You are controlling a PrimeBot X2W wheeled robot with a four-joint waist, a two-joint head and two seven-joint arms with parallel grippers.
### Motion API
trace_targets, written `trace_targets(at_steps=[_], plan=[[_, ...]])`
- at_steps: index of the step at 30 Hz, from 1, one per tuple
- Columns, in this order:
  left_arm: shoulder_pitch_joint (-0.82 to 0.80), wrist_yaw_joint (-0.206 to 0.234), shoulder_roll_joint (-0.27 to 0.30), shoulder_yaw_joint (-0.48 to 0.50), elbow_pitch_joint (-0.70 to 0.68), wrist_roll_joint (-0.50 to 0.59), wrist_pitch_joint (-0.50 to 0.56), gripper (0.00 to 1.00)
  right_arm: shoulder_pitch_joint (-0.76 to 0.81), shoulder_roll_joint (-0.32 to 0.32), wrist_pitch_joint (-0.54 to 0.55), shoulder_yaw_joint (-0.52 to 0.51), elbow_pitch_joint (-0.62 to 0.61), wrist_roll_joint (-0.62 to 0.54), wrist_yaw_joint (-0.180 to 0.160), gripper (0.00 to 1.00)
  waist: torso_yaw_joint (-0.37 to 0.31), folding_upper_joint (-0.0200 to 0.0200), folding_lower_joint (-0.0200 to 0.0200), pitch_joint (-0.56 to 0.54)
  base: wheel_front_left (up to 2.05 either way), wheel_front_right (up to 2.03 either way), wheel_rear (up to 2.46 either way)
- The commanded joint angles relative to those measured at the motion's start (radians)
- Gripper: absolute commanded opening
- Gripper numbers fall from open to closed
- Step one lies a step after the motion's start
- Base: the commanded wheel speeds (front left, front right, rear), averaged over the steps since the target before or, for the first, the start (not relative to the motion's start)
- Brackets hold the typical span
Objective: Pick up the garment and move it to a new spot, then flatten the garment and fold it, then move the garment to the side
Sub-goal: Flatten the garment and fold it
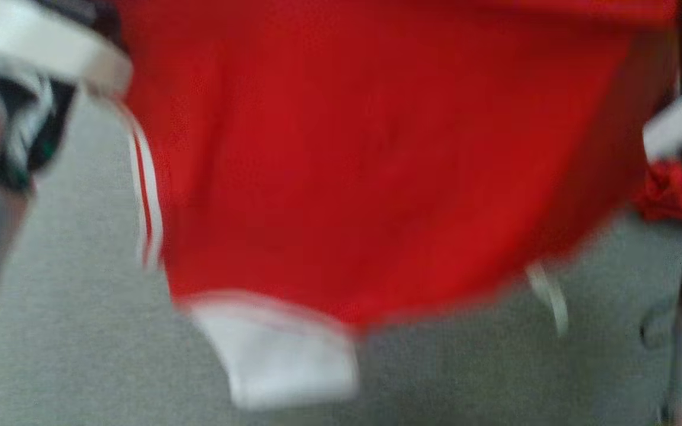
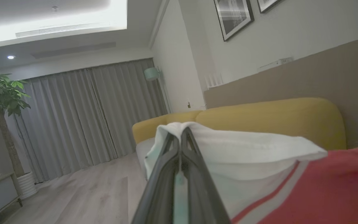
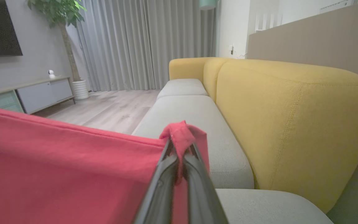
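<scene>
Left wrist view first, nearest stuff: the left pincer (image 2: 180, 134) has its two long dark fingers squeezed together on a thick white cuff of the garment (image 2: 322, 193). The cuff is soft-looking fabric that puffs over the tips, and a thin red-and-white stripe runs from it into the red body. Same deal on the other side: the right pincer (image 3: 179, 149) is clamped on a bunched red corner, and a straight hemmed edge of matte red cloth stretches off to that view's left. So the garment is held up in the air between both pincers, in front of the sofa (image 3: 291, 118) and above its seat. Head view is heavily motion-blurred, but you can make out a wide red sheet hanging over the sofa's grey woven seat, with a white cuff at the bottom edge and a white side stripe.

Sofa itself has a rounded mustard-yellow back with visible seams and flat pale grey cushions. Beyond the sofa's far end there's pale wood-plank floor (image 3: 104, 109), then pleated grey curtains (image 3: 129, 46). Across the floor from the sofa are a leafy plant (image 3: 61, 12) in a ribbed white pot and a low cabinet (image 3: 36, 93).
</scene>
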Motion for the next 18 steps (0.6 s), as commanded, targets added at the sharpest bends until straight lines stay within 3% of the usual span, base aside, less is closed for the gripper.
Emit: trace_targets(at_steps=[1, 9, 18], plan=[[-0.130, -0.021, 0.029, 0.045, 0.025, 0.026, -0.010, 0.00, -0.125, 0.000, -0.018, 0.028, 0.014, -0.022, -0.001, 0.00, -0.031, 0.0000, -0.0003, 0.069, 0.00, 0.00, 0.00], [-0.440, -0.081, -0.072, 0.021, 0.348, 0.098, -0.111, 0.00, -0.493, 0.029, -0.159, 0.005, 0.384, -0.162, -0.001, 0.00, -0.035, 0.0000, -0.0003, 0.135, 0.00, 0.00, 0.00], [-0.365, -0.101, -0.154, -0.007, 0.520, 0.066, -0.216, 0.00, -0.572, 0.048, -0.341, -0.025, 0.715, -0.289, -0.001, 0.00, 0.009, 0.0000, -0.0003, 0.277, 0.00, 0.00, 0.00]])
